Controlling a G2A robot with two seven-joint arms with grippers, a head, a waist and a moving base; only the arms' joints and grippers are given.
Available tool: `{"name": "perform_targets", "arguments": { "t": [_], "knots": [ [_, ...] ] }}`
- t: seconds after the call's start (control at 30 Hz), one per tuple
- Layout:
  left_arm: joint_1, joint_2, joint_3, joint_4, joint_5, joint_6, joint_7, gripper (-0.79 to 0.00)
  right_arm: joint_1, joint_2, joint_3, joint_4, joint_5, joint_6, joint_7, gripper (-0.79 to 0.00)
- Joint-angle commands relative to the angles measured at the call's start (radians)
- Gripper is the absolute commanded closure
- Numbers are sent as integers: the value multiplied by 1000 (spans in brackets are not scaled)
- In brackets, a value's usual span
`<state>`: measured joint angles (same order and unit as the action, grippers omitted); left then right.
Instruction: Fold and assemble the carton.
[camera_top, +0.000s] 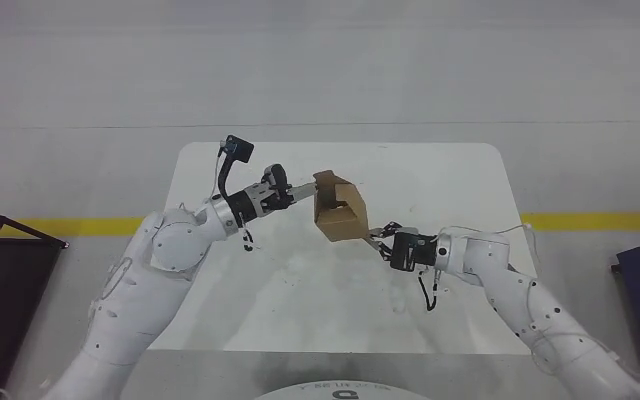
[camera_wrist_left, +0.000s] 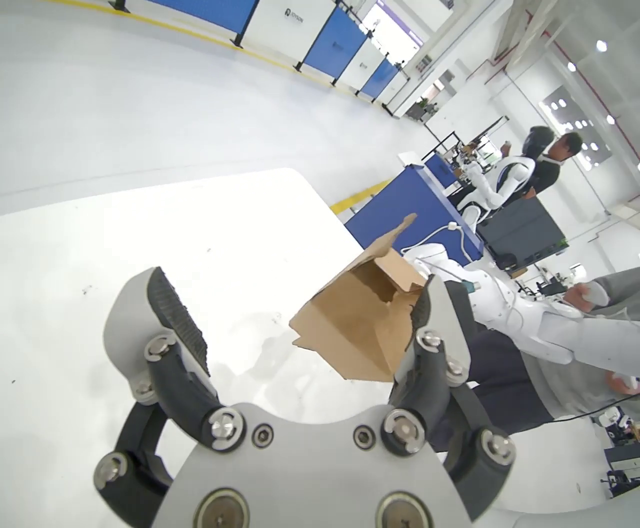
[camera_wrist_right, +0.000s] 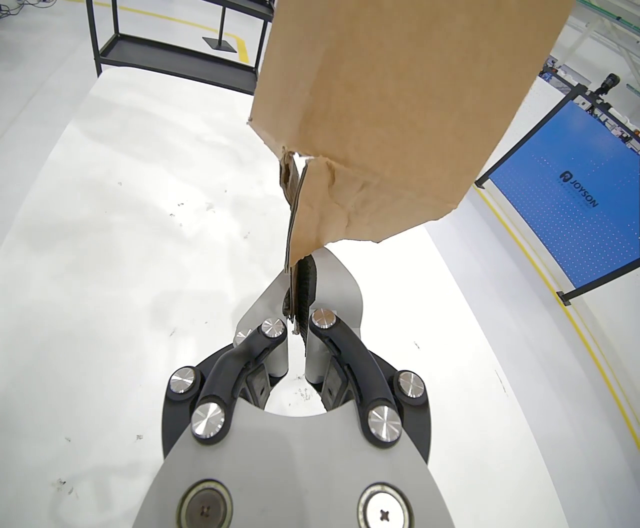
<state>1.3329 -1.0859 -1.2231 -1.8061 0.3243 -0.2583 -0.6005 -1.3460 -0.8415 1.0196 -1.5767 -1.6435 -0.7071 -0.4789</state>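
Note:
A brown carton (camera_top: 338, 207) hangs half-erected above the middle of the white table (camera_top: 450, 180). My right gripper (camera_wrist_right: 300, 280) is shut on a flap at the carton's (camera_wrist_right: 400, 100) lower corner and holds it from the right side (camera_top: 379, 238). My left gripper (camera_wrist_left: 295, 285) is open, fingers spread wide, at the carton's (camera_wrist_left: 360, 320) left side. One of its fingers (camera_wrist_left: 425, 310) lies against the carton's open end, the other finger (camera_wrist_left: 175, 315) stands well clear over the table. From above, the left gripper (camera_top: 297, 190) meets the carton's upper left flap.
Bare table (camera_wrist_right: 125, 200) spreads all around the carton. A black metal rack (camera_wrist_right: 165, 55) stands beyond the table's left end, and a blue panel (camera_wrist_right: 575, 200) and a yellow floor line (camera_top: 580, 220) lie off to its right.

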Motion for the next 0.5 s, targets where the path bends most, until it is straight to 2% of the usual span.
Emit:
{"name": "perform_targets", "arguments": {
  "t": [0.0,0.47],
  "knots": [
    [-2,0,4,-1,23,25,-7,-785,-2,-1,-2,-4,-3,2,3,0],
    [-33,-6,58,18,81,46,-35,-785,-8,-7,-7,-14,-17,7,22,0]
  ]
}}
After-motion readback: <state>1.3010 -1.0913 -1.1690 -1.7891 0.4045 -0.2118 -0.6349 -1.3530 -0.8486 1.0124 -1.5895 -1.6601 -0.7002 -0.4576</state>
